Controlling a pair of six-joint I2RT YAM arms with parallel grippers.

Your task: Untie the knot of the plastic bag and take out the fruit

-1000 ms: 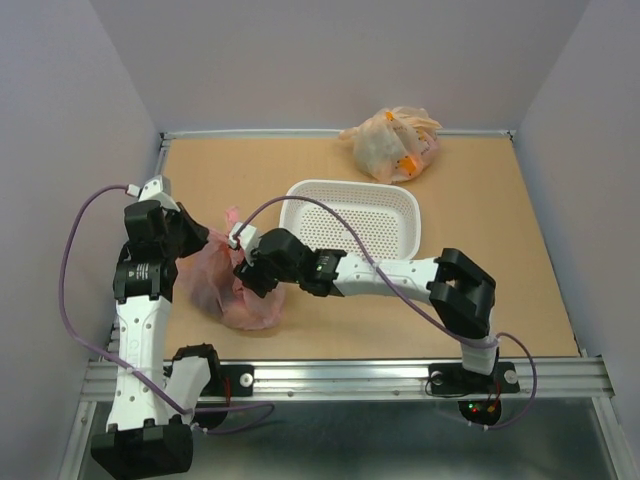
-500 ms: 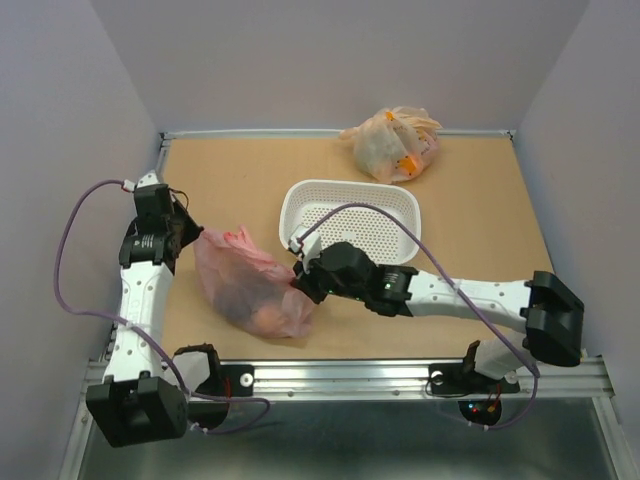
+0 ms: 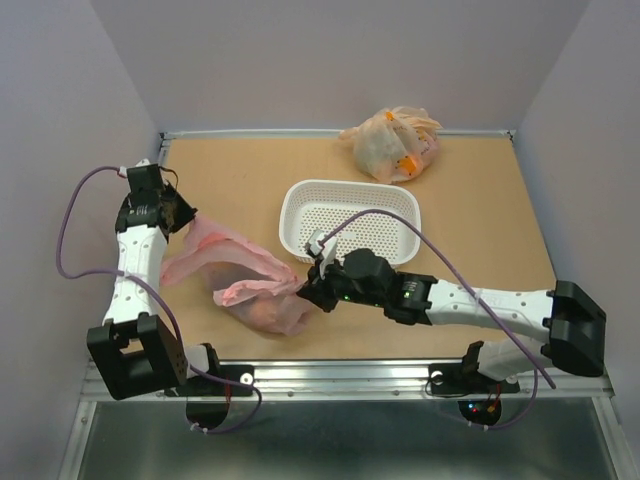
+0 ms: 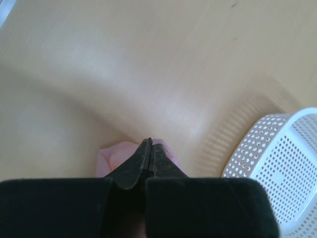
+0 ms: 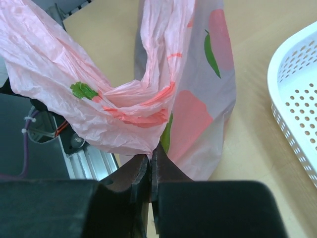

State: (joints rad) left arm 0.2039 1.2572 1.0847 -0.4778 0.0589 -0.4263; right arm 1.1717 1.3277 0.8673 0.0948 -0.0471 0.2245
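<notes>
The pink plastic bag lies at the near left of the table, pulled into a long strip between my two grippers. My left gripper is shut on its far-left end; in the left wrist view the jaws are pressed together with pink film under them. The right gripper is shut on the bag's right edge, and crinkled pink plastic runs straight into its closed tips. An orange fruit shows dimly through the bag's lower part. I cannot make out the knot.
A white perforated basket stands just behind the right gripper, also in the wrist views as the basket and the basket. An orange-beige bag of fruit sits at the back wall. The table's metal front rail runs close under the bag.
The right gripper closed on the bag's right edge and drew toward the near right. The left gripper pulled back and left, so the bag went from a heap to a stretched strip.
</notes>
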